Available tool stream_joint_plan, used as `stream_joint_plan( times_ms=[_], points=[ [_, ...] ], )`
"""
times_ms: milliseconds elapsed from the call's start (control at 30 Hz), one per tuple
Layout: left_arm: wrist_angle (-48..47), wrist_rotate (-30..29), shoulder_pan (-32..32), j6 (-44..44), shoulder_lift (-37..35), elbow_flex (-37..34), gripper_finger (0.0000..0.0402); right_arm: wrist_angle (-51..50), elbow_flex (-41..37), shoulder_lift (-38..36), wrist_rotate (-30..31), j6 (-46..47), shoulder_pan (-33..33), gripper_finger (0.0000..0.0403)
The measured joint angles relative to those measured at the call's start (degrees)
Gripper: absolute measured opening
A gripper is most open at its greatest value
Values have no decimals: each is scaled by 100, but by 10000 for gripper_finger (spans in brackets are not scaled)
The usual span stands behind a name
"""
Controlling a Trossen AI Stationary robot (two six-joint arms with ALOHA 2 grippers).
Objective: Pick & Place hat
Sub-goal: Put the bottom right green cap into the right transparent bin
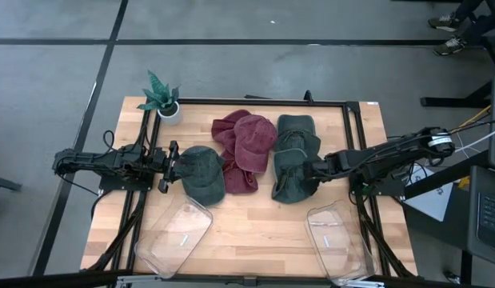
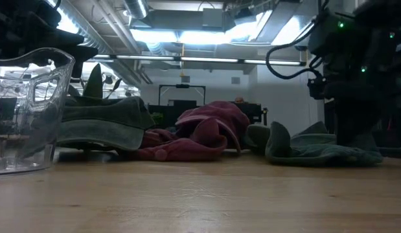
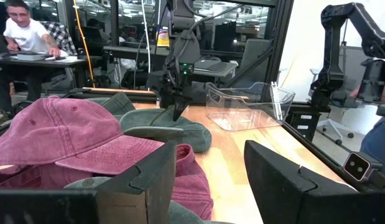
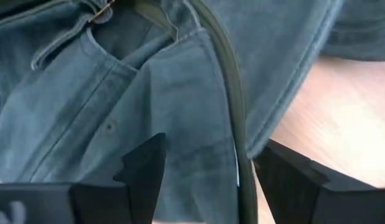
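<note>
Right gripper [image 1: 313, 170]: jaws spread wide, straddling the fabric edge of a green cap [image 1: 293, 181] on the table [image 1: 255, 228], nothing clamped. Left gripper [image 1: 172, 166]: jaws likewise apart, holding nothing, held level well above another green cap [image 1: 202, 173]. Between the two, a pile of red caps [image 1: 245, 148]; a third green cap [image 1: 297, 132] behind the right one. Nearer the front edge, two clear plastic bins [image 1: 173, 238], [image 1: 337, 242]. At the back left corner, a small potted plant [image 1: 161, 99].
</note>
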Motion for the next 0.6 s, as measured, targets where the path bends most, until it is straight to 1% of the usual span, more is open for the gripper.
stream_joint_plan(
  times_ms=[133, 233, 333, 600],
  points=[
    [0, -2, 1, 0, 0, 1, 185, 388, -118, 0, -29, -13, -75, 232],
    [2, 0, 2, 0, 0, 1, 185, 440, -128, 0, -81, -90, -127, 212],
    [1, -1, 1, 0, 0, 1, 185, 490, -128, 0, -131, -193, -139, 176],
    [2, -1, 1, 0, 0, 1, 185, 492, -128, 0, -386, -309, -137, 53]
  ],
)
